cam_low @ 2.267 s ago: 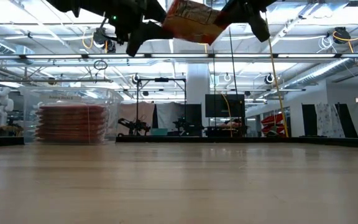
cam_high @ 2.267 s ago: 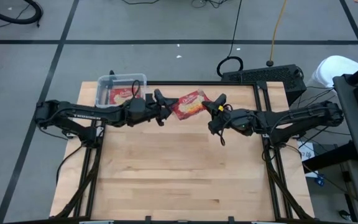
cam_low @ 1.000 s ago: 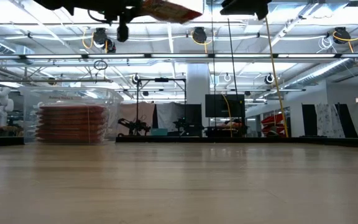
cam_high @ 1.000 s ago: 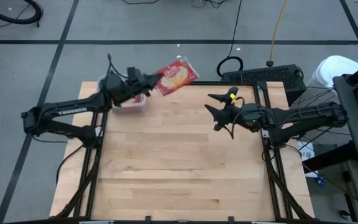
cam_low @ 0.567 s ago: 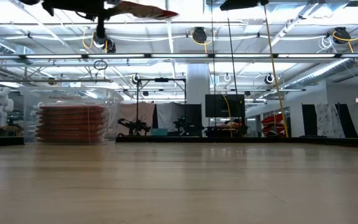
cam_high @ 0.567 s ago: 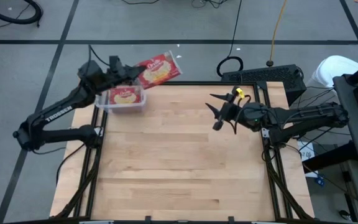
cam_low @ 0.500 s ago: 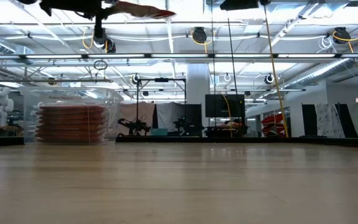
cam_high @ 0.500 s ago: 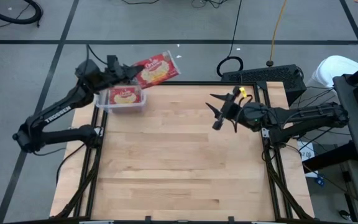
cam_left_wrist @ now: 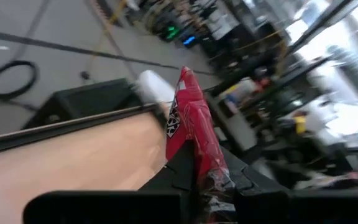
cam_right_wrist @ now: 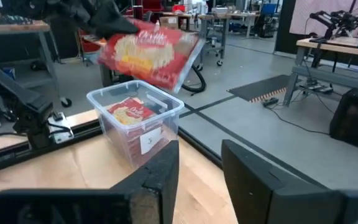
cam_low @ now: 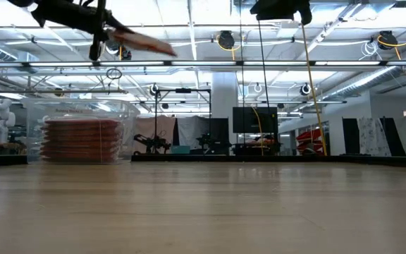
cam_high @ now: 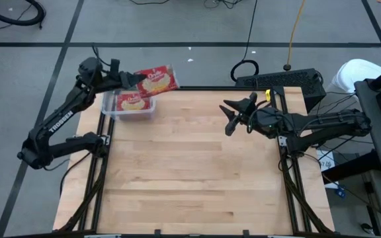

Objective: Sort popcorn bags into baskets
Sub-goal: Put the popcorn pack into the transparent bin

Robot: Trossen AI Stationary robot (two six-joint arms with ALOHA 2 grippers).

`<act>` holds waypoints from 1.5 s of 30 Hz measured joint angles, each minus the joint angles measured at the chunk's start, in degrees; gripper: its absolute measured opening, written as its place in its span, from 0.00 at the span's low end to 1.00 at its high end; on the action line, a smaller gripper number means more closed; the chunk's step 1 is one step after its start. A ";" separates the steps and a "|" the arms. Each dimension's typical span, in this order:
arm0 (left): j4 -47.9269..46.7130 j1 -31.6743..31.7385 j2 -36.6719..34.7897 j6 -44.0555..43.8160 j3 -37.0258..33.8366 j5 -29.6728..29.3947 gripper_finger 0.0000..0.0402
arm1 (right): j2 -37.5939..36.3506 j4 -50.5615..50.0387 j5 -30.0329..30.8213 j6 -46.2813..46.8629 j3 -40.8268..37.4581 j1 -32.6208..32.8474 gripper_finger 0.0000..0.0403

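Left gripper (cam_high: 129,79), jaws clamping popcorn bag (cam_high: 156,80), swung closer above basket (cam_high: 109,94); right gripper (cam_high: 237,109) jaws widened, empty.

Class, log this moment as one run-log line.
left gripper: shut on red popcorn bag, above clear plastic basket | right gripper: empty, raised over table

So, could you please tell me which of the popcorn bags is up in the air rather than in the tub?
It is the popcorn bag pinched by the left gripper above the clear tub; the other bags lie stacked flat inside that tub.
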 joint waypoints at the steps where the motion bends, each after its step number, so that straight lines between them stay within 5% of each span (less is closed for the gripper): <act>1: -1.54 0.71 -0.14 1.56 0.00 0.01 0.07 | 0.00 0.00 0.02 0.19 0.00 -0.01 0.28; 17: -21.42 11.63 -0.30 19.68 0.37 0.08 0.08 | -0.02 -5.19 -0.20 12.16 0.00 1.60 0.25; 25: -46.63 15.33 -0.29 37.47 13.50 -2.83 0.08 | -0.02 -5.70 -0.22 13.48 -0.02 3.32 0.25; 29: -51.87 17.38 -0.25 41.61 15.18 -3.59 0.08 | 0.02 -6.87 -0.22 13.44 0.00 3.41 0.25; 45: -49.68 18.09 2.70 41.89 5.63 -4.33 0.09 | 0.09 -9.18 -0.54 16.04 -0.02 3.91 0.25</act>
